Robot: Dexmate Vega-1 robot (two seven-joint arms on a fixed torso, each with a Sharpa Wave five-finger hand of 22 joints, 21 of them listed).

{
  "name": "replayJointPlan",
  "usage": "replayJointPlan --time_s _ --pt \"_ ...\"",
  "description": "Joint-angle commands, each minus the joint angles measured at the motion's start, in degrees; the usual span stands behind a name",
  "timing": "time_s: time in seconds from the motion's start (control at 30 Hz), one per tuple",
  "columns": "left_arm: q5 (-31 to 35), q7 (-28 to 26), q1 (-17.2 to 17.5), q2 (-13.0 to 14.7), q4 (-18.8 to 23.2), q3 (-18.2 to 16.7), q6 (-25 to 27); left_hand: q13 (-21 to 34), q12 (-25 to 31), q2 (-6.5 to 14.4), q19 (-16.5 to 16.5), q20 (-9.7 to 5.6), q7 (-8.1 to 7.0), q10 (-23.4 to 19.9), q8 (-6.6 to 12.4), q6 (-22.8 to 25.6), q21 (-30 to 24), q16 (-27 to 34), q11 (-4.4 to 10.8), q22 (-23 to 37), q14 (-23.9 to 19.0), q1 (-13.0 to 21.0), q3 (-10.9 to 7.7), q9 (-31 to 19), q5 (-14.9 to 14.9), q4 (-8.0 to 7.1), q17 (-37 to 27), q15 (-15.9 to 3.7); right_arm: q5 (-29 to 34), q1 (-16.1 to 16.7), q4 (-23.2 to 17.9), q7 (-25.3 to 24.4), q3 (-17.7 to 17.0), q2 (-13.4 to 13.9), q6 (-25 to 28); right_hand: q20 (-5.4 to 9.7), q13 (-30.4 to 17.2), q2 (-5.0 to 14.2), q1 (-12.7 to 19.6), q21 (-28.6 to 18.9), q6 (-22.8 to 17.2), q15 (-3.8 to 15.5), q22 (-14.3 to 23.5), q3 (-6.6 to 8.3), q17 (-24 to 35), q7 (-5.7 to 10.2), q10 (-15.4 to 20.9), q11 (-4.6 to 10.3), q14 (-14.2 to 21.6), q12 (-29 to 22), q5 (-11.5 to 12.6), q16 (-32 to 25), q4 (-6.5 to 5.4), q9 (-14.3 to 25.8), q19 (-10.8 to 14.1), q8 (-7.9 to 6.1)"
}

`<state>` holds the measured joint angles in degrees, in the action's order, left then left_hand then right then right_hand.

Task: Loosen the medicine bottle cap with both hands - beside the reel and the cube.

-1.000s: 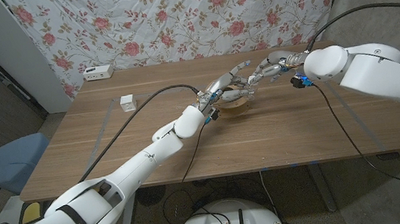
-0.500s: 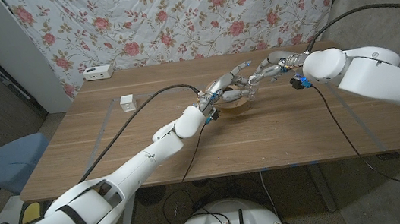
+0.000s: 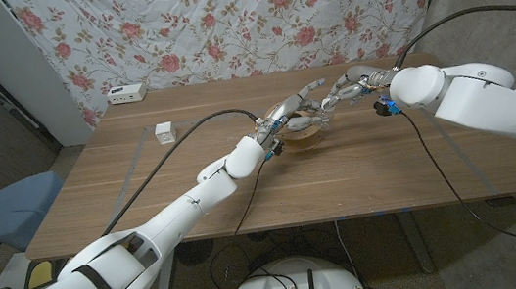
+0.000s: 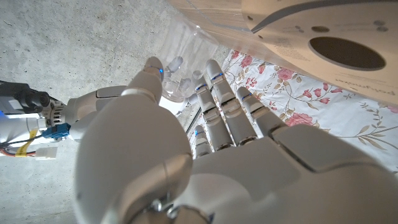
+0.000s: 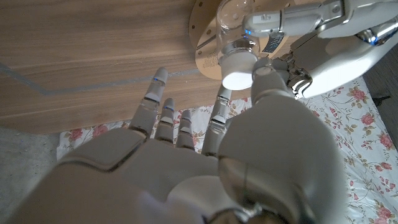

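Note:
My left hand holds a clear medicine bottle just above the wooden reel, thumb on one side and fingers on the other. The bottle has a white cap that points toward my right hand. That hand reaches in from the right; its thumb and a fingertip pinch the cap while its other fingers stay spread. The small white cube sits on the table far to the left.
A white power strip lies at the table's far left edge, in front of the floral cloth. The reel lies close under the bottle. A blue chair stands left of the table.
My right arm has edged a little to the left, toward the bottle. The left hand and the bottle have stayed where they were.

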<state>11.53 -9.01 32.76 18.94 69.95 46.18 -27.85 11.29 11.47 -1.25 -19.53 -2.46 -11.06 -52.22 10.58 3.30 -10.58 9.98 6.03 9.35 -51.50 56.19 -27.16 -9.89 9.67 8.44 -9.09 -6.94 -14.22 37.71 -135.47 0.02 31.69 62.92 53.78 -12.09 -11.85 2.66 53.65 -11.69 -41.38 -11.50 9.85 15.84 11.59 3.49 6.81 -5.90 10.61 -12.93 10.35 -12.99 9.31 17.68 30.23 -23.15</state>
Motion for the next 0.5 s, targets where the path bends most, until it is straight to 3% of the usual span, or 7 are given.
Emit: replayJointPlan --time_s 0.03,0.5 --pt "-0.2 0.1 0.1 0.1 0.0 -0.1 0.1 0.1 0.1 0.6 0.1 -4.07 0.02 -3.3 0.16 0.4 0.0 -0.1 2.79 0.1 -0.2 -0.3 -0.32 -0.1 0.4 -0.05 -0.1 -4.16 0.2 0.3 0.4 -0.5 -0.1 -0.4 -0.9 -0.12 -0.1 0.36 1.3 -0.3 -0.9 0.19 0.2 0.63 0.2 0.46 0.7 0.52 0.7 -0.2 0.3 -0.6 0.31 0.3 0.7 -0.78" --pt "-0.3 0.4 -0.3 -0.1 -0.7 0.0 -0.4 0.1 0.2 0.6 0.1 -4.06 -0.02 -3.4 0.13 0.7 0.0 0.0 2.83 0.1 -0.2 -0.4 -0.38 -0.1 0.5 -0.08 -0.1 -4.14 -0.9 1.4 1.0 -0.4 -1.6 -0.3 -2.8 -0.16 -0.1 2.35 4.9 0.0 -0.4 1.76 0.2 2.63 0.3 1.75 1.1 1.71 0.9 0.2 0.7 -0.5 0.77 0.1 0.9 -0.74"
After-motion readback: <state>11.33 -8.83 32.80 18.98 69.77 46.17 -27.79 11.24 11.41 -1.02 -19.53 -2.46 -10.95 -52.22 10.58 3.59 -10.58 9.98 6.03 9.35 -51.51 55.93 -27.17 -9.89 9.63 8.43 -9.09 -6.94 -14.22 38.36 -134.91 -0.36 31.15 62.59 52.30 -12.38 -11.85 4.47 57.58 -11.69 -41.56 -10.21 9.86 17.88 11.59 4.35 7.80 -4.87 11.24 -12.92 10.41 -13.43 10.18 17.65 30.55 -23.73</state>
